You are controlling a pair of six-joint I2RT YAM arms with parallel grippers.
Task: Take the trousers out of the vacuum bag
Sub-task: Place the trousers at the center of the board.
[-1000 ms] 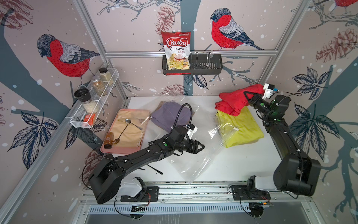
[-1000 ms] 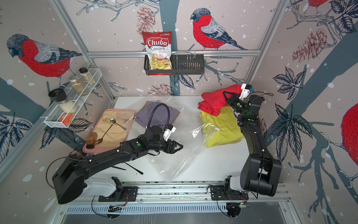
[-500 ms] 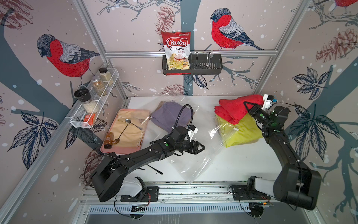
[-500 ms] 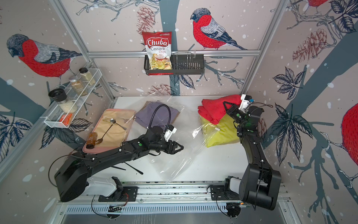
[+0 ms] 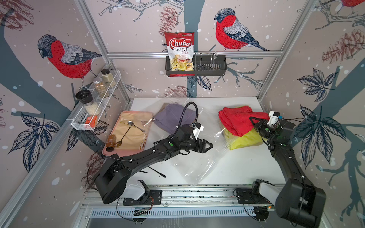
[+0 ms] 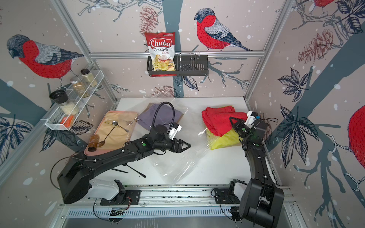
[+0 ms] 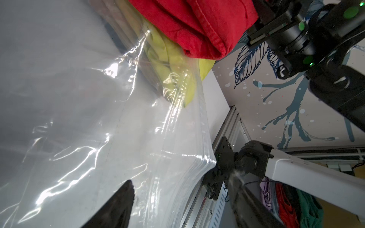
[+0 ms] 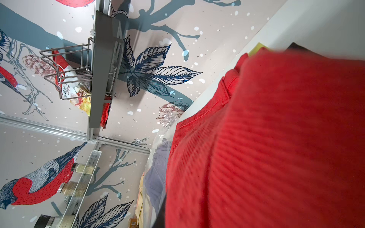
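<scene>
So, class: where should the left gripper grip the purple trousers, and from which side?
Likely the near folded edge of the purple trousers, approached from the front: they lie flat inside the vacuum bag, that edge nearest the left gripper.

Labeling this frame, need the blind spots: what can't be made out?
- Right gripper: grip spot covered by the red trousers in both top views; in right wrist view blurred cloth hides it.
- Mustard-brown trousers: only an edge in both top views, under the purple trousers.
- Left gripper touching the vacuum bag or not: jaws blurred, cut off in left wrist view.
</scene>
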